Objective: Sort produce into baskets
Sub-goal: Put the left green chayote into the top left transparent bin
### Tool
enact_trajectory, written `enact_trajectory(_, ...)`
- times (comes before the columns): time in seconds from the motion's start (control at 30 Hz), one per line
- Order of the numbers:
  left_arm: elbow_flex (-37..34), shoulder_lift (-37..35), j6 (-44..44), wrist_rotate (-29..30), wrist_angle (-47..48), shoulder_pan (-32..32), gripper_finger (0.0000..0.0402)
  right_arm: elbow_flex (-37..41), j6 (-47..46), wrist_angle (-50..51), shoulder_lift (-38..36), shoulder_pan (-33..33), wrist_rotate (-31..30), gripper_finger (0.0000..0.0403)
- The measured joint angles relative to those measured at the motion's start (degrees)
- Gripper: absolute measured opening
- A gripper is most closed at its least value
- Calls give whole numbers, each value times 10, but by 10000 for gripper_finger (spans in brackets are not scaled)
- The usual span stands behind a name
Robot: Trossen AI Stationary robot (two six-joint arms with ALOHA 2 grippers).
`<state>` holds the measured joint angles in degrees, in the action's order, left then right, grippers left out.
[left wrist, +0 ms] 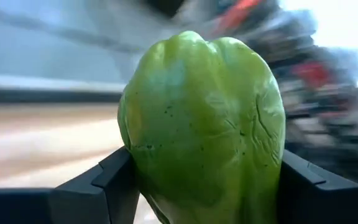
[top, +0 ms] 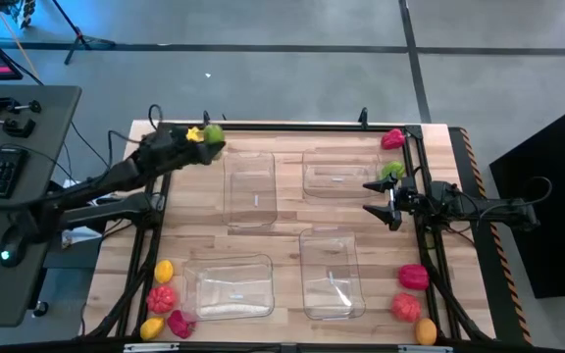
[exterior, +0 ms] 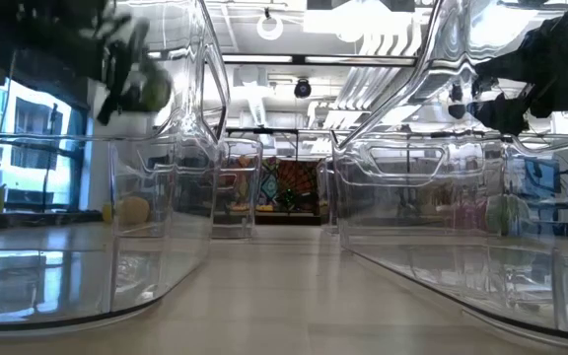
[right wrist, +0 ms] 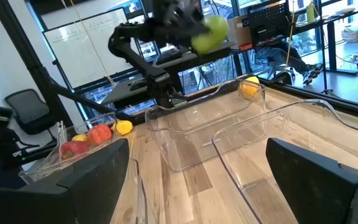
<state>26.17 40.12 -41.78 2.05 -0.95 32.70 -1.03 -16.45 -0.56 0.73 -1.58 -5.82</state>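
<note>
My left gripper (top: pixel 207 140) is at the table's far left, shut on a green toy pepper (left wrist: pixel 201 124), above the far end of a clear basket (top: pixel 250 188). It also shows in the right wrist view (right wrist: pixel 207 31) and the low view (exterior: pixel 149 94). A yellow piece (top: pixel 194 134) lies just beside it. My right gripper (top: pixel 381 198) is open and empty at the right side of the far right basket (top: pixel 336 172). A green piece (top: pixel 392 170) and a red piece (top: pixel 392 138) lie by it. My left gripper pinches the green pepper's two opposite sides (left wrist: pixel 135 168) between its two fingers (left wrist: pixel 114 180). The fingers come from the table's left, roughly level. The pepper is lifted clear of the table and the baskets.
Two more clear baskets (top: pixel 229 286) (top: pixel 332 273) stand near the front. Yellow, red and pink pieces (top: pixel 162 297) lie at the near left corner. Red and orange pieces (top: pixel 405 307) lie at the near right. Black rails run along the table's sides.
</note>
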Motion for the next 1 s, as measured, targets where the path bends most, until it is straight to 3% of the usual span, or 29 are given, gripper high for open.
enact_trajectory(0.27,76,117,27,29,26,-165,247,0,0,0,0,0,0,369)
enact_trajectory(0.43,139,208,104,31,70,-230,248,0,0,0,0,0,0,369)
enact_trajectory(0.63,212,265,139,35,143,-246,252,0,0,0,0,0,0,369)
enact_trajectory(1.0,231,270,170,28,132,-230,267,0,0,0,0,0,0,369)
